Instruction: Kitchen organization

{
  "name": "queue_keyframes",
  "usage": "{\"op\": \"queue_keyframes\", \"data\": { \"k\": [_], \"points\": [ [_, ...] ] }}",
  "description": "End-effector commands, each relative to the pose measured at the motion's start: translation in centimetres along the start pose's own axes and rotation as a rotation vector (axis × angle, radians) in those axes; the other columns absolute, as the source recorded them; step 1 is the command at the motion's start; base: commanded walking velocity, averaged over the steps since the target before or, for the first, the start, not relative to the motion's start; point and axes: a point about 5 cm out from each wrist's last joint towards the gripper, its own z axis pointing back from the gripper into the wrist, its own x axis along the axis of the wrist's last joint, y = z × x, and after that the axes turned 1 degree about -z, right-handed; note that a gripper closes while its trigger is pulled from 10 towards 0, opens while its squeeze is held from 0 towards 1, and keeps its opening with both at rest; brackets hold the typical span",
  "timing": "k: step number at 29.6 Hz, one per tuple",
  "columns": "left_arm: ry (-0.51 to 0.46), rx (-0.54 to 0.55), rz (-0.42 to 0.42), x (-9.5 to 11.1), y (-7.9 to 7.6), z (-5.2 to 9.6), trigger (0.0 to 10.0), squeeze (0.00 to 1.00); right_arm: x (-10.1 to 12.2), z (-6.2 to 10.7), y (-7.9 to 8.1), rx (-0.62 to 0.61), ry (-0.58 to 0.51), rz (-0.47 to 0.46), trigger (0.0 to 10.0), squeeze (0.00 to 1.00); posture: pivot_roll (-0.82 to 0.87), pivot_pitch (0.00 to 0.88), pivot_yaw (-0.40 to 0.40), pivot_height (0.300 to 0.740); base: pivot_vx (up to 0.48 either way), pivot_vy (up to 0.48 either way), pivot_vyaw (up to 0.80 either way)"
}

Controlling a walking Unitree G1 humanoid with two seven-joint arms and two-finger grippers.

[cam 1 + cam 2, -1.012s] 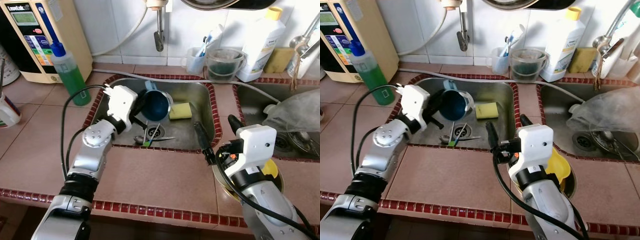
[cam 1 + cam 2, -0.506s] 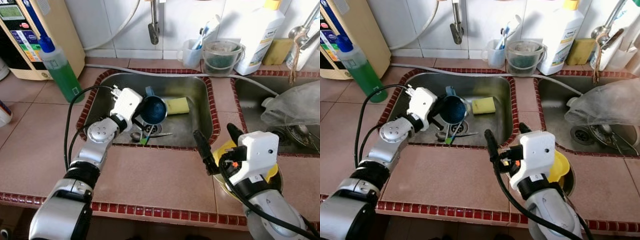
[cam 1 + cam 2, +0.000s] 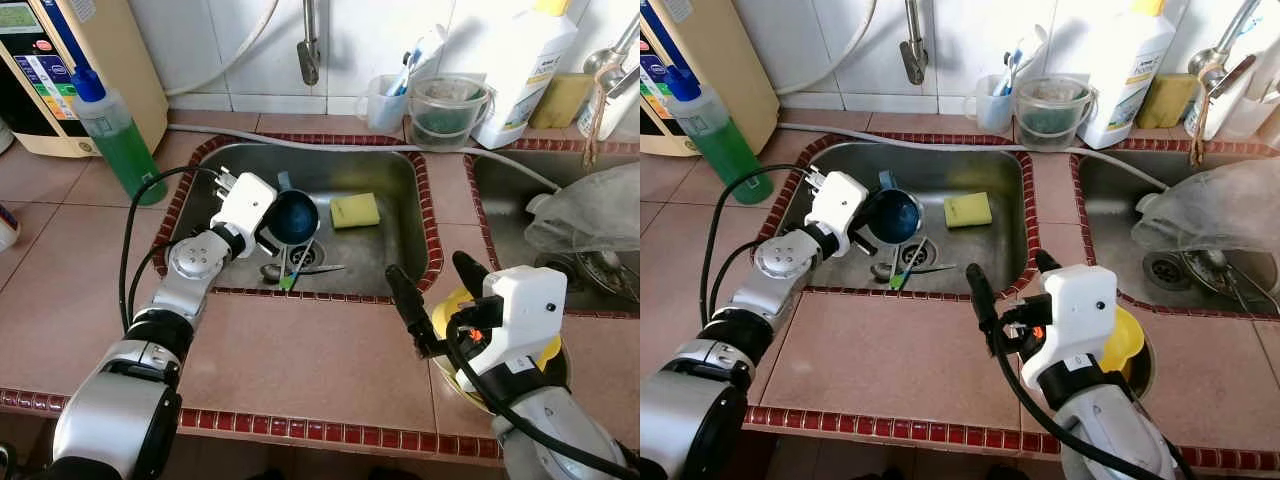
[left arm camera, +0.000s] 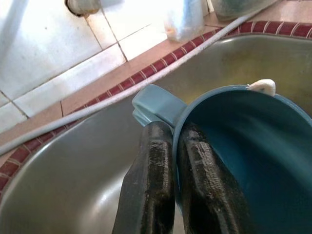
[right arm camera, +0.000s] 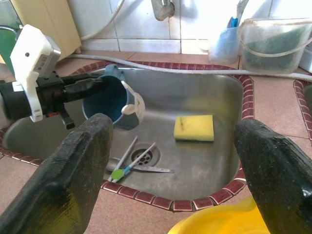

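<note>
I had the left gripper (image 4: 171,146) down in the steel sink (image 3: 400,215), its fingers (image 4: 151,185) pinched on the rim of the blue cup (image 3: 293,215) beside the cup's handle. The cup was tipped on its side, its mouth facing my cameras, above the drain (image 3: 303,256). A spoon (image 3: 300,270) and a green-tipped utensil (image 3: 902,270) lay across the drain, and a yellow sponge (image 3: 355,210) sat flat on the sink floor, just beside the cup but apart from it. My right gripper (image 3: 438,292) hovered over the tiled table (image 3: 300,350) at the sink's front right corner, fingers (image 5: 73,165) spread wide and empty, above a yellow bowl (image 3: 1120,338). A green soap bottle (image 3: 110,130) stood left of the sink.
</note>
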Motion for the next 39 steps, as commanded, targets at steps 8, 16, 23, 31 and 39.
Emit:
{"op": "queue_keyframes", "data": {
  "k": [8,16,23,31,39],
  "points": [
    [-0.010,-0.015,-0.014,0.34,0.62,-0.07,10.0,0.00,0.43,0.36,0.24,0.020,-0.003,-0.013,10.0,0.00,-0.28,0.167,0.054,0.740,0.000,0.000,0.00],
    [-0.022,-0.037,0.019,0.39,0.69,-0.02,10.0,1.00,0.54,0.21,0.18,0.025,-0.006,-0.018,10.0,0.00,-0.27,0.164,0.051,0.740,0.000,0.000,0.00],
    [-0.024,-0.037,0.013,0.47,0.80,-0.04,10.0,1.00,0.59,0.12,0.15,0.027,-0.007,-0.015,10.0,0.00,-0.27,0.164,0.053,0.740,0.000,0.000,0.00],
    [-0.028,-0.040,0.016,0.53,0.89,-0.03,10.0,1.00,0.69,0.01,0.02,0.024,-0.013,-0.014,10.0,0.00,-0.27,0.164,0.052,0.740,0.000,0.000,0.00],
    [-0.045,-0.032,0.018,0.88,1.17,-0.08,10.0,1.00,0.78,-0.22,-0.07,0.021,-0.022,-0.015,10.0,0.00,-0.27,0.166,0.055,0.740,0.000,0.000,0.00]
  ]
}}
